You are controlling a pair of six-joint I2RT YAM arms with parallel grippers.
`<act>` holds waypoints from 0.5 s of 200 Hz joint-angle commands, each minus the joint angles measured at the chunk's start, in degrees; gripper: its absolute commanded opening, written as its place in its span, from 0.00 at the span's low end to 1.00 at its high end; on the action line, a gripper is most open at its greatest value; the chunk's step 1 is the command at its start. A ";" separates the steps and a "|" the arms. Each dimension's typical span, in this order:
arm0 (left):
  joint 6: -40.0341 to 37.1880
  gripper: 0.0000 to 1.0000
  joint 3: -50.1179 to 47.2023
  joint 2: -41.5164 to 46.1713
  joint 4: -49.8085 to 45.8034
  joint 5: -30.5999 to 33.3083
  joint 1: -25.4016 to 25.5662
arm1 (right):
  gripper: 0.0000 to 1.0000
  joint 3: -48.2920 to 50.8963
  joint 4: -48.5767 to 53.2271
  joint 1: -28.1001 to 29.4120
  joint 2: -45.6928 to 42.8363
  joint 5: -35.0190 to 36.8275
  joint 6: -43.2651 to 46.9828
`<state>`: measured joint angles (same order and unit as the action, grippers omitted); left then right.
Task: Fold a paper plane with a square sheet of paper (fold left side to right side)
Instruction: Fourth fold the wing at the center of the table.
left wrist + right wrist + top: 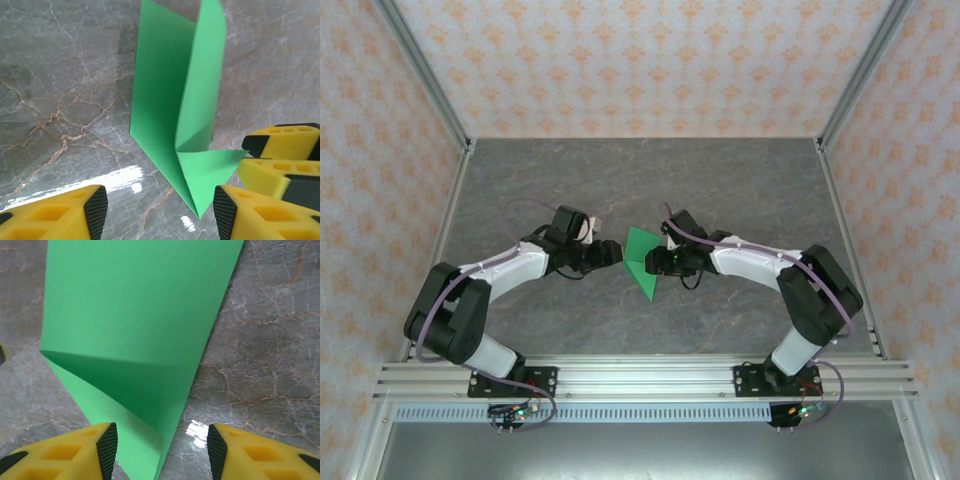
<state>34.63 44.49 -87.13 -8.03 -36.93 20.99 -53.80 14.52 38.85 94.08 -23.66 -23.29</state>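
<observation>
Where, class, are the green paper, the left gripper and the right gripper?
green paper (642,260): top view, its middle.
left gripper (161,210): left wrist view, between its fingertips.
right gripper (162,447): right wrist view, between its fingertips.

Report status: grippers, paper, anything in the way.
Left gripper open, right gripper open, neither holding. Green paper partly folded, pointed, on table. Nothing in the way.

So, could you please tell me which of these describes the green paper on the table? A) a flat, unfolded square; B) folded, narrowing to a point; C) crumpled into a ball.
B: the green paper shows creases and overlapping layers and narrows to a sharp tip on the table.
</observation>
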 commanded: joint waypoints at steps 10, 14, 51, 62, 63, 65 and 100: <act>2.52 0.61 1.69 -4.58 7.15 -3.79 1.12 | 0.53 -1.01 0.82 -0.09 -0.04 2.51 1.59; 2.50 0.61 2.15 -5.31 7.38 -4.04 1.35 | 0.53 -0.89 0.81 -0.09 -0.19 2.48 1.66; 2.87 0.61 5.51 -10.46 7.97 -3.55 3.93 | 0.53 0.01 1.14 -0.09 -1.33 3.48 1.74; 3.36 0.61 5.74 -11.40 8.65 -3.33 4.30 | 0.54 0.25 1.37 -0.09 -2.38 4.12 1.80; 3.48 0.61 5.76 -11.48 8.74 -3.37 4.31 | 0.54 0.26 1.38 -0.09 -2.53 4.18 1.78; 3.68 0.60 5.71 -11.64 8.98 -3.36 4.32 | 0.54 0.38 1.43 -0.09 -2.88 4.42 1.76; 5.36 0.53 6.92 -13.27 11.06 -4.29 4.90 | 0.63 3.69 1.99 -0.09 -11.24 9.84 2.50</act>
<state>38.37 49.12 -99.57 0.16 -40.29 25.52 -52.12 14.94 38.85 90.15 -19.44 -22.20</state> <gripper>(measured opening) 0.551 0.595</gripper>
